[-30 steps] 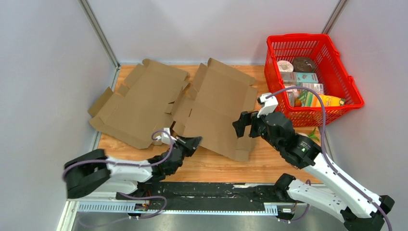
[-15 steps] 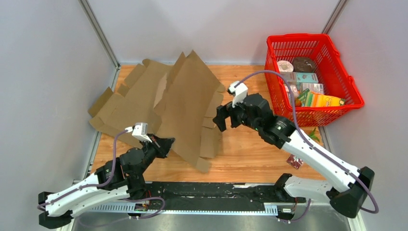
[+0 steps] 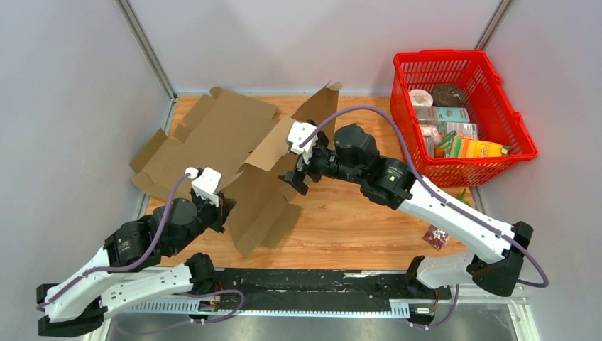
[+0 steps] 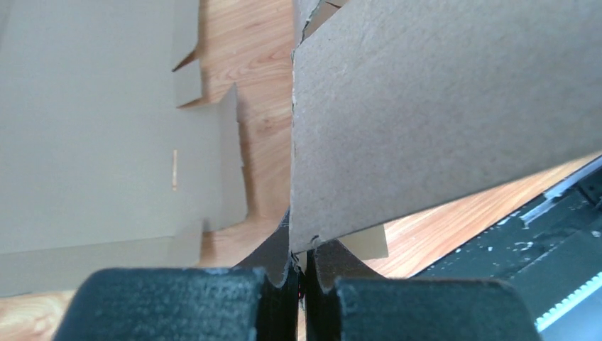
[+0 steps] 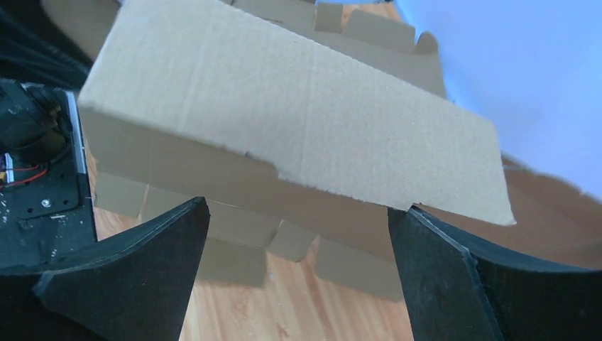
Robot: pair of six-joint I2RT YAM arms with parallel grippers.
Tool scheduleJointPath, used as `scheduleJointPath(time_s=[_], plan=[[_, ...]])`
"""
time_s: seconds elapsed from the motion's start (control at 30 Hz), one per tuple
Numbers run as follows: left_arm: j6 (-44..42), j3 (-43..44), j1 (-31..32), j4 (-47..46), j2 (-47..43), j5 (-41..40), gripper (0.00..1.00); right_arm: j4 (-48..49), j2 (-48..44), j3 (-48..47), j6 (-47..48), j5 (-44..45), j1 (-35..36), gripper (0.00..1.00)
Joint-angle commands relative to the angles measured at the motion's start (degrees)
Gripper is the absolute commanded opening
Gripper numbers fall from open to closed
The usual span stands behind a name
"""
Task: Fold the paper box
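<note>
Lifting paper box off the desk: blank now up on edge, some creases bent

- Change: a second ago the paper box [image 3: 259, 202] was low over the desk [image 3: 355, 227], its far-side edge just beside the red basket [image 3: 468, 170]. Now it's tipped up steeply and has swung away from the basket. Its top corner stands high, and its low corner is near the desk edge, well apart from the basket.
- Left end effector [image 3: 226, 207] has stayed pinched narrow on the low edge of the box. The wrist view shows the cardboard edge [image 4: 440, 106] clamped between the closed fingertips [image 4: 302, 280].
- Right end effector [image 3: 294, 177] has travelled from beside the basket to the middle of the desk and has stayed wide the whole way. It holds nothing.
- Meaning: my read is that this is still pick-up and reorient. The blank is off the desk so the panels can be worked, and some creases look bent.
- Box vs right end effector: in the wrist view a long panel [image 5: 284, 121] runs across just beyond the spread fingers [image 5: 177, 234]. Can't tell if either finger touches it.
- A second flat cardboard sheet [image 3: 213, 135] lies on the desk further from the basket, partly behind the raised box.
</note>
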State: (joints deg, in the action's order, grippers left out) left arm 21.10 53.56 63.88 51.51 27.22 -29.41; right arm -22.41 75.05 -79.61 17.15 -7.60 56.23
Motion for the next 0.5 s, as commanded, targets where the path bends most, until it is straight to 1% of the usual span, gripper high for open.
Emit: scheduleJointPath(time_s=[0.0,0.07,0.2,0.37,0.43,0.47], plan=[[-9.14,4.0,-3.22,3.25,3.35,4.44,0.0,1.68,-4.55,-3.7,10.09,-3.13,2.73,0.99],[-11.51,5.67,-3.76,1.76,5.11,7.43,0.0,1.23,-4.73,-4.75,12.9,-2.34,4.06,1.0],[-13.72,8.13,-4.02,0.44,10.82,8.58,0.0,0.97,-3.77,-7.47,18.18,3.27,8.18,1.0],[-13.81,10.6,-4.9,-0.96,13.64,8.84,0.0,0.0,-5.52,-8.28,19.68,7.51,9.34,1.0],[-13.89,11.65,-5.34,-1.14,14.7,10.32,0.0,0.09,-7.01,-7.32,20.38,7.86,9.69,1.0],[-13.98,12.09,-5.69,-0.97,15.75,10.77,0.0,0.18,-7.54,-7.14,20.64,9.51,10.47,1.0]])
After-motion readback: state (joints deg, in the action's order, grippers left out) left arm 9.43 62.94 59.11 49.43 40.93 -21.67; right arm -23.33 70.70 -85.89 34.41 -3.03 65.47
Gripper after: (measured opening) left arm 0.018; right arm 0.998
